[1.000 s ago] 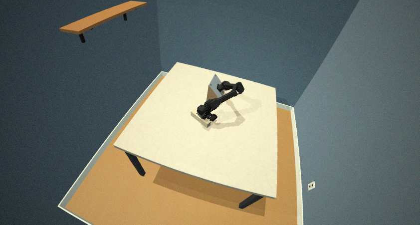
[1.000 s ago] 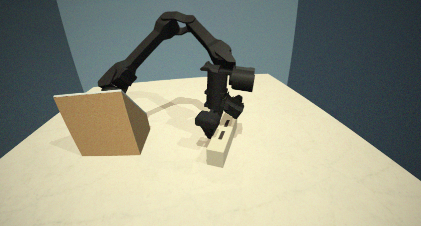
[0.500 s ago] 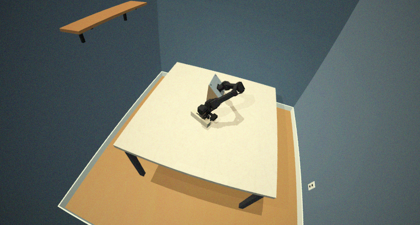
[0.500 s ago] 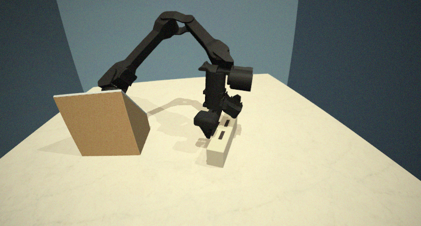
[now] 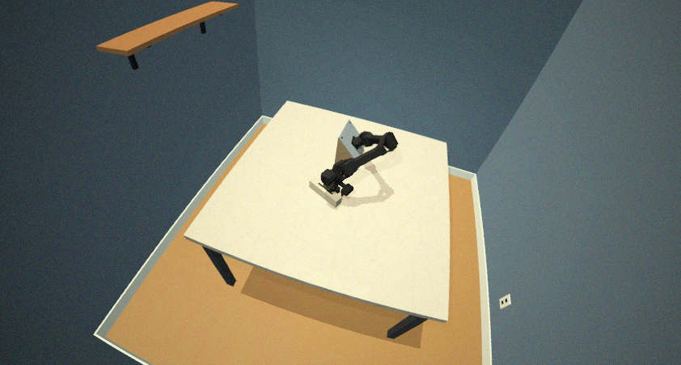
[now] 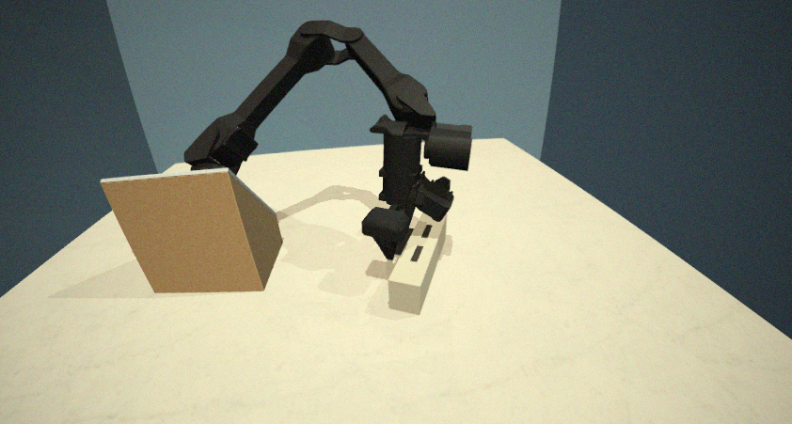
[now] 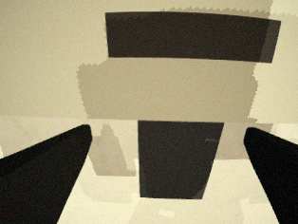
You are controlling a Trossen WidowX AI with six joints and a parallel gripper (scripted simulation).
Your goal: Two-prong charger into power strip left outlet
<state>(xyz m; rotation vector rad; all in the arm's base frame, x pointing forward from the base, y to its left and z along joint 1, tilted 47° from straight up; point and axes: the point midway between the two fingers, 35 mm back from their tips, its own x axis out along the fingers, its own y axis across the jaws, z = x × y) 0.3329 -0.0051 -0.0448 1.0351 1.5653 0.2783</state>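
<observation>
Holds the claw [image 5: 331, 188] [image 6: 415, 236] [image 7: 168, 134] spread, pinching nothing, close to the power strip [image 5: 337, 202] [image 6: 405, 296] [image 7: 166, 90], inside the bench's [image 5: 285, 229] [image 6: 498, 337] [image 7: 109, 209] edges.

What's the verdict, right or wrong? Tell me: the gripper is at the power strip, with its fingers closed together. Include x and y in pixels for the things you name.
Wrong about the fingers: the gripper [image 5: 330, 188] [image 6: 414, 237] [image 7: 168, 134] is open, as the wrist view shows. It is at the power strip [image 5: 319, 190] [image 6: 405, 296] [image 7: 166, 90].
</observation>
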